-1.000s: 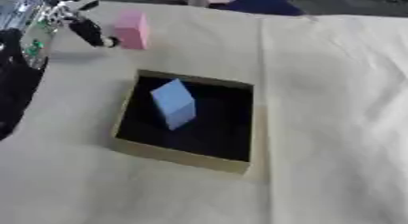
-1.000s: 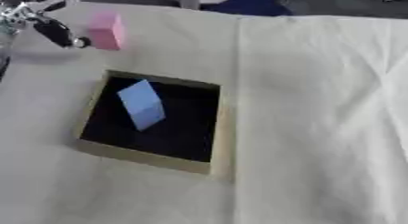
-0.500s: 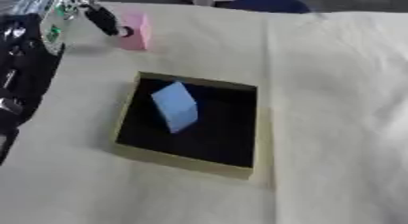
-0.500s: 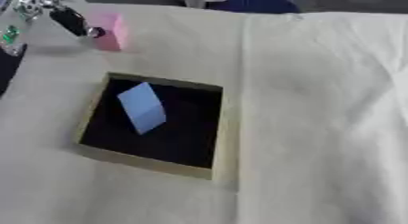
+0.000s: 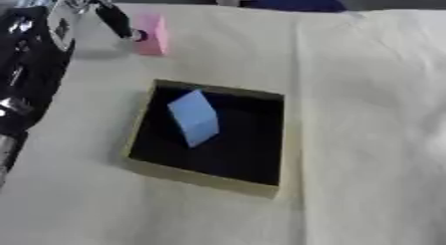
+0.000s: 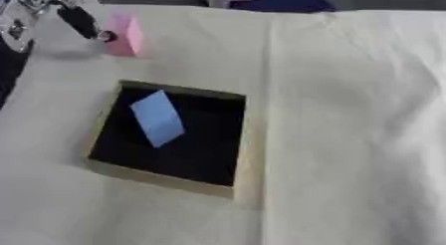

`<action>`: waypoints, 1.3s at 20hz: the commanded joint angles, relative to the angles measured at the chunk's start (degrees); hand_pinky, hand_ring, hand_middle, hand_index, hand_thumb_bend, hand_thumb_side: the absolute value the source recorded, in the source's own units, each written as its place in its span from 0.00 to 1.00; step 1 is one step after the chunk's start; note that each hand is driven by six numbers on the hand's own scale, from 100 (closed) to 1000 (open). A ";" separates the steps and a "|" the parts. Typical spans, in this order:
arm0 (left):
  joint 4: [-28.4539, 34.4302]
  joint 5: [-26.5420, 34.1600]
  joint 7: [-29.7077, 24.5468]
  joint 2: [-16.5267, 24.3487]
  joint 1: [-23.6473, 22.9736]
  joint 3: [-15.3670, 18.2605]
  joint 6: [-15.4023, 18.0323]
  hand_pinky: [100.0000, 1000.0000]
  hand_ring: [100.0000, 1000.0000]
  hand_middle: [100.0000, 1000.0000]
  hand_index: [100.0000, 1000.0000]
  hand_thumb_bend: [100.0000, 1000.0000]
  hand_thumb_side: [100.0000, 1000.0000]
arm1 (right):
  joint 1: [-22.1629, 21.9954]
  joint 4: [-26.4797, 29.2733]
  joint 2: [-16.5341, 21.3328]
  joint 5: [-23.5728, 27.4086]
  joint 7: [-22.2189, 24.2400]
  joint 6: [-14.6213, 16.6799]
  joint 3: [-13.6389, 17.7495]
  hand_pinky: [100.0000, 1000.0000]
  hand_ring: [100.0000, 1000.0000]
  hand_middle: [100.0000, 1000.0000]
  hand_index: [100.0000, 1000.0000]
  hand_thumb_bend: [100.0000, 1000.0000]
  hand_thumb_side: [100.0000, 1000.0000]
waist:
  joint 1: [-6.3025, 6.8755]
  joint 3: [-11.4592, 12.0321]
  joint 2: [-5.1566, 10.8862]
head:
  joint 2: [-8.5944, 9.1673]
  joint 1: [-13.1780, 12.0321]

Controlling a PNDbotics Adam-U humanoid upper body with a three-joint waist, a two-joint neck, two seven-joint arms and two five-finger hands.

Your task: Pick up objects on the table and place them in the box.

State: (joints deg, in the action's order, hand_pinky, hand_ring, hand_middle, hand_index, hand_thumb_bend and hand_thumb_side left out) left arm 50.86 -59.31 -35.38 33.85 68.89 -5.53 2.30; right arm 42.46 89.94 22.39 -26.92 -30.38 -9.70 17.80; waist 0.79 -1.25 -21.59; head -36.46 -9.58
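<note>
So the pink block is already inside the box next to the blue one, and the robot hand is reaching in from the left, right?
Not quite. The left eye view shows the pink block outside the box, on the table beyond it. Only the blue block lies inside. The left robot hand does reach in from the left.
</note>
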 commanded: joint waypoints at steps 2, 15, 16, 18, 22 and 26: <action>-0.19 0.09 -0.26 2.11 1.08 1.19 -0.89 0.93 1.00 0.91 0.94 0.39 0.15 | 1.35 0.03 2.45 0.87 -0.17 0.23 0.24 0.76 0.84 0.41 0.68 0.28 0.81 | 0.01 -0.24 0.86 | 1.09 -0.61; -2.66 -0.09 3.79 1.20 0.38 1.78 -3.22 0.89 0.94 0.82 0.90 0.32 0.15 | 2.82 -2.27 3.93 3.48 -0.33 0.89 0.39 0.77 0.84 0.40 0.68 0.29 0.80 | -0.15 -1.40 -1.35 | 3.07 -1.86; -2.71 0.15 3.90 1.12 0.34 1.76 -3.20 0.86 0.89 0.77 0.87 0.31 0.15 | 2.84 -2.42 4.03 3.67 -0.35 0.96 0.40 0.77 0.84 0.40 0.68 0.28 0.80 | -0.15 -1.42 -1.42 | 3.04 -1.89; -2.64 0.52 4.70 1.03 0.28 1.76 -3.45 0.79 0.78 0.66 0.80 0.29 0.14 | 2.85 -2.64 4.13 3.93 -0.39 1.10 0.40 0.77 0.84 0.40 0.68 0.28 0.80 | -0.15 -1.46 -1.45 | 2.93 -1.91; -2.51 1.14 7.73 0.80 0.07 1.65 -4.58 0.70 0.66 0.55 0.72 0.25 0.12 | 2.68 -2.72 4.01 4.00 -0.49 1.24 0.45 0.77 0.84 0.40 0.68 0.28 0.80 | -0.22 -1.61 -1.23 | 2.91 -2.02; -2.24 2.01 10.12 0.62 -0.12 1.42 -5.44 0.64 0.58 0.50 0.67 0.19 0.10 | 2.40 -2.47 3.57 3.58 -0.55 1.25 0.53 0.77 0.84 0.40 0.68 0.28 0.80 | -0.46 -1.71 -0.70 | 2.79 -1.89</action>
State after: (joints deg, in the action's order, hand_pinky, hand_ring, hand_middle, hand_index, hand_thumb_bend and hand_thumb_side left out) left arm 47.89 -57.81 -26.20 33.52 67.94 -4.31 -2.88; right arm 44.28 86.75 24.47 -23.22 -30.81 -8.63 17.98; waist 0.47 -2.85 -24.10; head -34.08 -11.45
